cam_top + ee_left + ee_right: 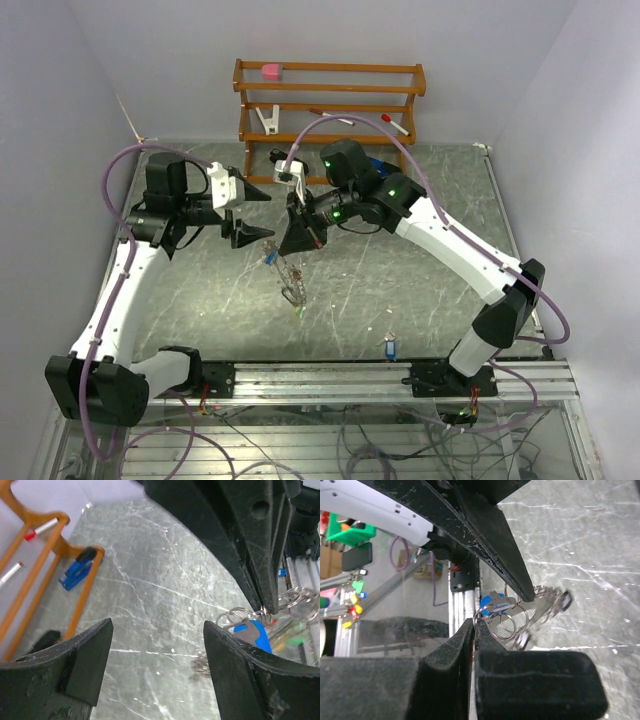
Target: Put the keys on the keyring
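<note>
Two jaws pressed tight together on the right gripper pinch a wire loop of the keyring, so the bunch and its blue-tagged key dangle lengthwise downward over the middle of the table. Just to their left, the left gripper gapes fully and holds nothing, its fingers aimed sideways at the bunch. The left arm rises from the near-left corner and the right arm from the near-right, while another blue key lies alone by the near edge, closer to the right arm.
</note>
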`<action>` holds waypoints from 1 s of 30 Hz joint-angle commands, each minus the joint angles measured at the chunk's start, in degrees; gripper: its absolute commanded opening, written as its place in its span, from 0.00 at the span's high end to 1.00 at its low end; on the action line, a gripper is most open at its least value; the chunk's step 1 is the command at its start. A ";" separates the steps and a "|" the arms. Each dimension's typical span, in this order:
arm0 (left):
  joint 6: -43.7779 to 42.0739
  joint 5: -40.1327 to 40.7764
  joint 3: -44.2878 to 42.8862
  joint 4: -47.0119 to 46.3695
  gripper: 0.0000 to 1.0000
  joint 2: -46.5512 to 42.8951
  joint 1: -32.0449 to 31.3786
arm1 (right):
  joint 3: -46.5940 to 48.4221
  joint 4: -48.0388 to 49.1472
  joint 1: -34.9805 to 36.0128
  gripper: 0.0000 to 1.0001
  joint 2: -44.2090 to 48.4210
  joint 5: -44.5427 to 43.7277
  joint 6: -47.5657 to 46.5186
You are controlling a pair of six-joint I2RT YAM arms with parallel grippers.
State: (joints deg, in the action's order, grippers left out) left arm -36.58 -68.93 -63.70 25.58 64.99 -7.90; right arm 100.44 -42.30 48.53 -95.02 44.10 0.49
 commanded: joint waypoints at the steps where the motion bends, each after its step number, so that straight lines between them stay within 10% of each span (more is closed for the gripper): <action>1: -16.45 -2.67 -6.80 10.22 0.16 0.76 -2.92 | -0.58 0.19 -0.17 1.00 0.60 6.52 0.84; 14: -47.46 5.71 -17.03 45.59 0.18 4.01 -8.17 | -1.88 0.41 -0.55 1.00 1.43 5.11 0.70; 30: -41.09 3.07 -16.89 38.16 0.26 4.97 -9.93 | -3.79 2.25 -0.66 1.00 1.61 5.56 1.68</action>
State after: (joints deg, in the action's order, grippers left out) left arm -79.70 -62.33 -79.13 66.57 69.87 -17.17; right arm 97.41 -42.63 48.07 -95.00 48.29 1.45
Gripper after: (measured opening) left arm 0.769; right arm 0.009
